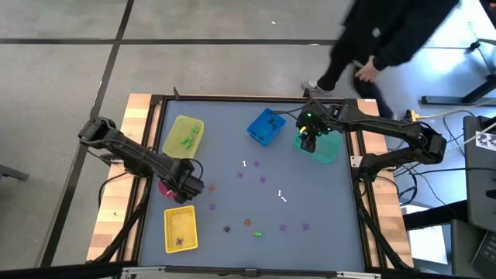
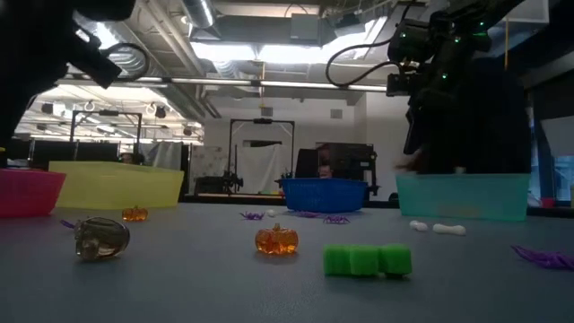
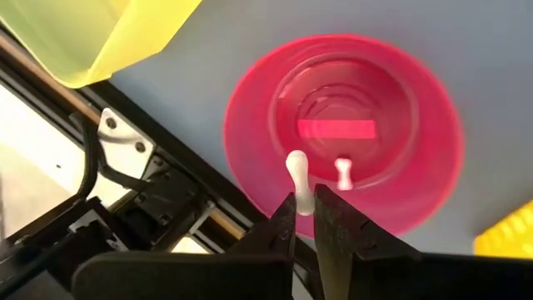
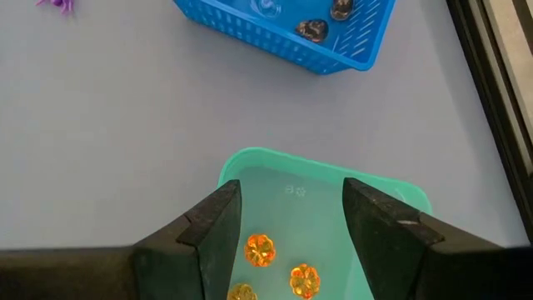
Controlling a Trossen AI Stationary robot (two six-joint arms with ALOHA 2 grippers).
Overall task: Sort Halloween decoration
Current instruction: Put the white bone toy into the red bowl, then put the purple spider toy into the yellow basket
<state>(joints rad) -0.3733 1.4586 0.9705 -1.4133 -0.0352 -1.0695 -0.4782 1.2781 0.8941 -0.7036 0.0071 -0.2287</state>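
Note:
My left gripper (image 3: pixel 304 204) hangs over the near rim of a pink bowl (image 3: pixel 416 108) at the table's left side, shut on a small white bone (image 3: pixel 298 177). A second white bone (image 3: pixel 343 172) lies on the bowl's floor. My right gripper (image 4: pixel 291 196) stands open above a teal container (image 4: pixel 400 193) at the far right, with nothing between its fingers; three orange pumpkins (image 4: pixel 260 250) lie in that container. Loose trinkets lie on the grey table: purple spiders (image 1: pixel 256 165), white bones (image 1: pixel 282 198), two orange pumpkins (image 2: pixel 276 240) and a green piece (image 2: pixel 368 260). My left gripper pinches the white bone's lower end (image 3: pixel 303 200) between its two fingertips. The fingers come from above, pointing steeply down. The bone sticks out past the tips, its knobbed end (image 3: pixel 296 161) free, lifted clear above the pink bowl.
A blue basket (image 1: pixel 266 126) with dark pieces stands beside the teal container. One yellow bin (image 1: pixel 184 136) with green pieces sits far left, another (image 1: pixel 180 230) near left. A person (image 1: pixel 387 39) walks past the table's far right corner.

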